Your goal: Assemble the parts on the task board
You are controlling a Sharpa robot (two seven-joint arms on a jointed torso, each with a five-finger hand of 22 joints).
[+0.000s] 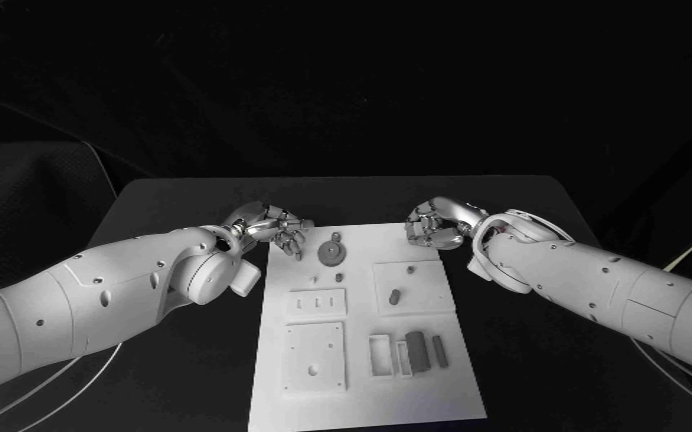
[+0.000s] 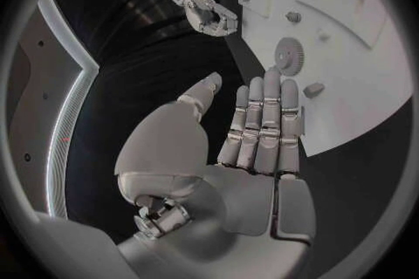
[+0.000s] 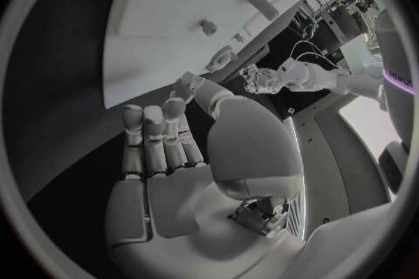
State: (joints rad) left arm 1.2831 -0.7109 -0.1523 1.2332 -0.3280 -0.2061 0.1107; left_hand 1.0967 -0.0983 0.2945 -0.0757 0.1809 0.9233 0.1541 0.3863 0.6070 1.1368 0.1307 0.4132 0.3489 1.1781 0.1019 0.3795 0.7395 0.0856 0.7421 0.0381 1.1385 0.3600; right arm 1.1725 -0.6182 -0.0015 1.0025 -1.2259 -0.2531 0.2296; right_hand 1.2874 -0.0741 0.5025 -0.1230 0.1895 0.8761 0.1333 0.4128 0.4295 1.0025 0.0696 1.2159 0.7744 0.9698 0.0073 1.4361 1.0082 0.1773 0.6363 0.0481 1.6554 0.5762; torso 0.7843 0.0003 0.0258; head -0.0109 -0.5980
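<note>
Black cloth darkens the room behind a black bench (image 1: 173, 202), and on it lies the white rectangular task board (image 1: 361, 392), its long side running away from the robot. On the board's far end a small round toothed gear (image 1: 333, 252) lies flat, with a short peg (image 1: 338, 275) just nearer the robot and another small pin (image 1: 408, 270) on a raised square plate. Toward the near end several dark rectangular blocks (image 1: 426, 349) sit beside an open frame.

The left robot hand (image 1: 274, 230) hovers at the board's far left corner, its fingers straight and apart with nothing between them; the left wrist view shows its fingertips (image 2: 272, 80) pointing at the gear (image 2: 288, 54) without touching it. The right robot hand (image 1: 437, 224) sits at the far right corner, its fingers curled closed, most likely on something small, in the right wrist view (image 3: 174, 146).

The step in hand looks like reaching for the gear. To do it well, the left robot hand should come down over the gear's rim, pinch opposite edges rather than the flat face, and lift straight up so the neighbouring peg is not nudged. The right robot hand could steady the board's edge.
</note>
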